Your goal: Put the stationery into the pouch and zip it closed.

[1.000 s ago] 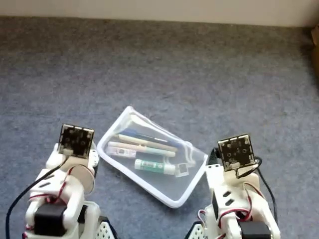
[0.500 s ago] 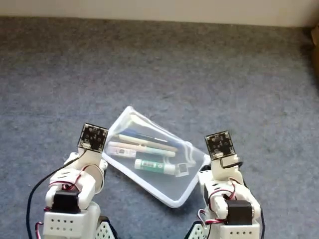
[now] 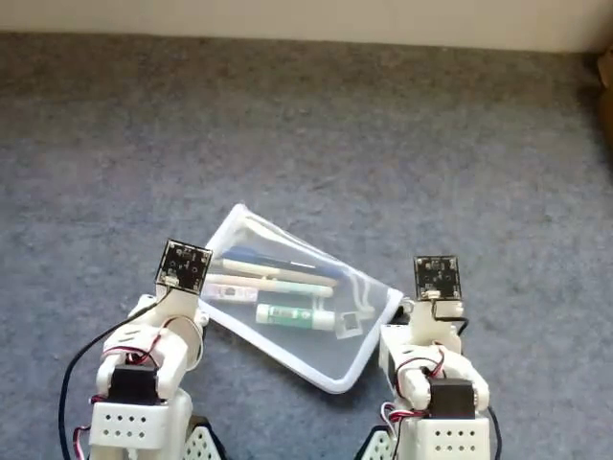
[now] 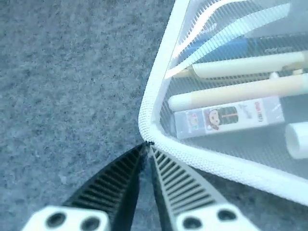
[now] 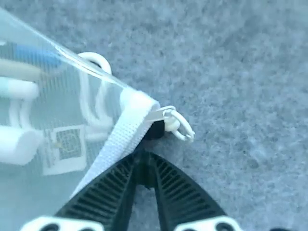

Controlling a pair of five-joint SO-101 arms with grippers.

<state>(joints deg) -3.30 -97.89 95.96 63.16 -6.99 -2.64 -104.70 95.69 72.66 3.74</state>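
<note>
A clear mesh pouch (image 3: 321, 359) with a white border lies slantwise on the carpet between my two arms. Inside it are pens (image 3: 278, 273), a small eraser (image 4: 226, 118) and a glue stick (image 3: 295, 316). Its zip pull (image 5: 177, 124), with a white ring, sits at the corner nearest the right arm. My left gripper (image 4: 147, 147) is shut, and its tips touch the pouch's white corner edge (image 4: 144, 125). My right gripper (image 5: 147, 154) is also shut, right against the webbing (image 5: 126, 129) of the corner by the zip pull. Nothing is visibly clamped between either gripper's fingers.
Grey carpet (image 3: 306, 125) spreads out on all sides of the pouch. Along the back runs a pale wall strip (image 3: 306, 19). Both arm bases (image 3: 134, 422) stand at the near edge, one on each side of the pouch.
Both arms have swung inward and folded down toward the pouch's two ends. The pouch has shifted slightly to the left.
</note>
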